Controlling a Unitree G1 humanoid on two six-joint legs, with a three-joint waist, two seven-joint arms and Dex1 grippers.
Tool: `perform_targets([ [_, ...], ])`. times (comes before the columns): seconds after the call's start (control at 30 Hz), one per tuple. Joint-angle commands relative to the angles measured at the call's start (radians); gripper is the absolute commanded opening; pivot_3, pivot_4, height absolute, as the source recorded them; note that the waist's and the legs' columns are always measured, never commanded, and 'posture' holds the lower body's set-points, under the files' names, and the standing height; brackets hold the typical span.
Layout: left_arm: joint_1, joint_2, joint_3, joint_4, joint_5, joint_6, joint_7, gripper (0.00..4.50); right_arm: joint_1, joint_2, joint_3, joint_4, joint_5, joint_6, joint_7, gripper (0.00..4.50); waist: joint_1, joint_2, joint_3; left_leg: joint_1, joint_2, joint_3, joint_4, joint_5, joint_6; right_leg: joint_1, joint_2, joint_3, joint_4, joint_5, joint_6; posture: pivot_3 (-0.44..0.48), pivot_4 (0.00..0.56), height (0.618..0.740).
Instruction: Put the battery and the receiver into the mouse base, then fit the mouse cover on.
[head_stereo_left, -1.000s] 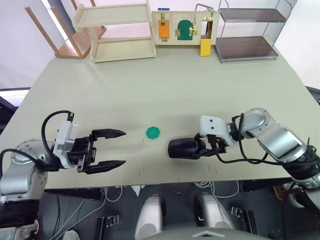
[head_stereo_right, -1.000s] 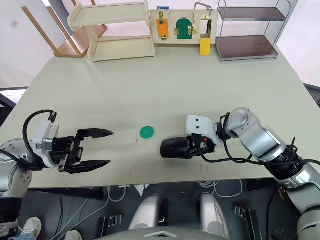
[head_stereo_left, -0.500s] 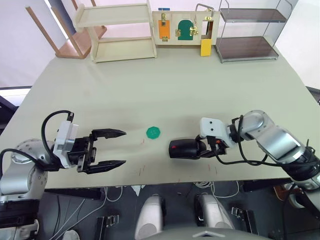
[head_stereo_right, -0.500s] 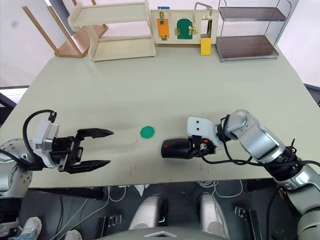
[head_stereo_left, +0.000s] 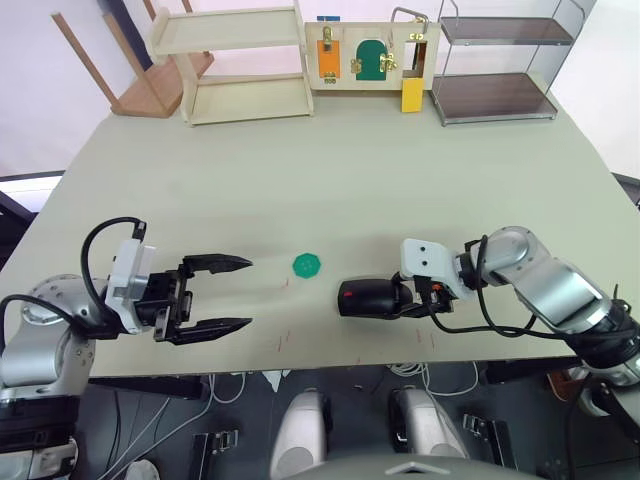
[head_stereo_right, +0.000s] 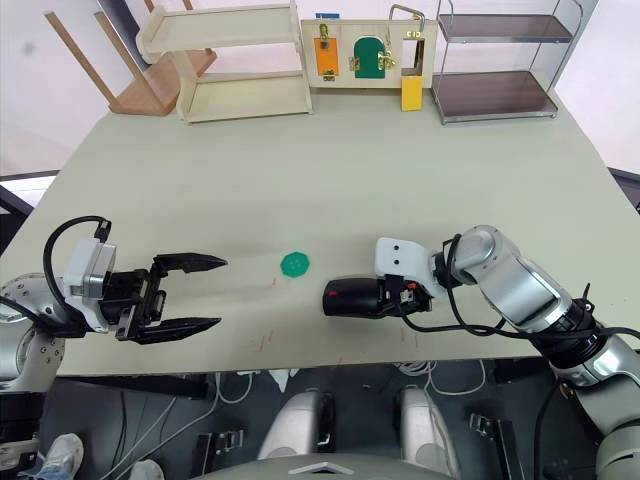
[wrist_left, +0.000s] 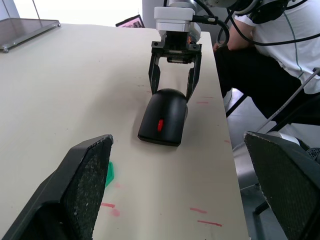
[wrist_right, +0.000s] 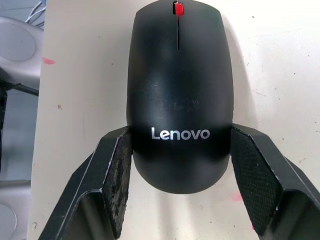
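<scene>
At the lower left of the head view the left pincer (head_stereo_left: 232, 293) hangs well above the bench (head_stereo_left: 330, 170), its two black fingers spread wide with nothing between them. Right of it, near the middle, a small green octagonal disc (head_stereo_left: 306, 264) lies flat on the bench. Further right and a little lower sits the mouse, assembled: the mouse cover (wrist_right: 179, 95) rests on the mouse base (head_stereo_left: 352, 308), with the red scroll wheel (wrist_left: 160, 124) showing at its front end and pale lettering near its rear. The right pincer (wrist_right: 179, 165) reaches in from the lower right, its fingers (wrist_right: 119, 170) straddling the rear of the mouse; they sit right at the cover's sides, though a firm pinch cannot be told. Along the top edge stand a pale wooden shelf (head_stereo_left: 240, 60), a latch board (head_stereo_left: 365, 55) and a dark two-tier rack (head_stereo_left: 495, 70)
</scene>
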Motion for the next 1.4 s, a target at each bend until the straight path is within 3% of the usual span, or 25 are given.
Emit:
perform_targets([
  [0.03,-0.002,0.015,0.021,0.000,-0.009,-0.017,-0.049,4.50,0.008,-0.002,-0.022,-0.026,0.012,0.003,0.003,3.49,0.000,0.000,0.000,0.000,0.000,0.000,0.000,0.000,0.000,0.000,0.000,0.000,0.000,0.000,0.000,0.000,0.150,0.740],
  [0.1,-0.001,0.014,0.022,0.001,-0.009,-0.019,-0.049,4.50,0.007,-0.003,-0.024,-0.030,0.018,0.004,0.007,4.34,0.000,0.000,0.000,0.000,0.000,0.000,0.000,0.000,0.000,0.000,0.000,0.000,0.000,0.000,0.000,0.000,0.150,0.740],
  [0.13,0.000,0.014,0.022,0.001,-0.009,-0.020,-0.049,4.50,0.006,-0.003,-0.025,-0.031,0.019,0.004,0.007,4.44,0.000,0.000,0.000,0.000,0.000,0.000,0.000,0.000,0.000,0.000,0.000,0.000,0.000,0.000,0.000,0.000,0.150,0.740],
  [0.53,0.001,0.013,0.021,0.009,-0.009,-0.030,-0.049,4.50,-0.003,-0.006,-0.050,-0.047,0.038,0.007,0.009,4.44,0.000,0.000,0.000,0.000,0.000,0.000,0.000,0.000,0.000,0.000,0.000,0.000,0.000,0.000,0.000,0.000,0.150,0.740],
  [0.83,0.010,0.017,0.023,0.010,-0.015,-0.033,-0.050,4.50,-0.036,0.032,-0.150,-0.084,0.114,0.036,-0.025,4.44,-0.001,0.000,0.001,0.000,0.000,0.000,0.000,0.000,0.000,0.000,0.000,0.000,0.000,0.000,0.000,0.000,0.150,0.740],
  [0.9,0.011,0.017,0.022,0.011,-0.016,-0.034,-0.050,4.50,-0.049,0.057,-0.158,-0.088,0.137,0.058,-0.035,3.94,-0.001,0.000,0.001,0.000,0.000,0.000,0.000,0.000,0.000,0.000,0.000,0.000,0.000,0.000,0.000,0.000,0.150,0.740],
  [1.03,0.012,0.017,0.019,0.010,-0.017,-0.037,-0.050,4.50,-0.067,0.094,-0.148,-0.091,0.155,0.078,-0.057,2.03,0.000,0.000,0.001,0.000,0.000,0.000,0.000,0.000,0.000,0.000,0.000,0.000,0.000,0.000,0.000,0.000,0.150,0.740],
  [1.4,0.027,0.009,0.025,0.004,-0.012,-0.047,-0.049,4.50,-0.170,0.239,-0.022,-0.037,0.112,0.140,-0.155,2.03,-0.001,0.000,0.001,0.000,0.001,0.000,0.000,0.000,0.000,-0.001,0.000,0.000,0.001,-0.001,-0.001,0.000,0.150,0.740],
])
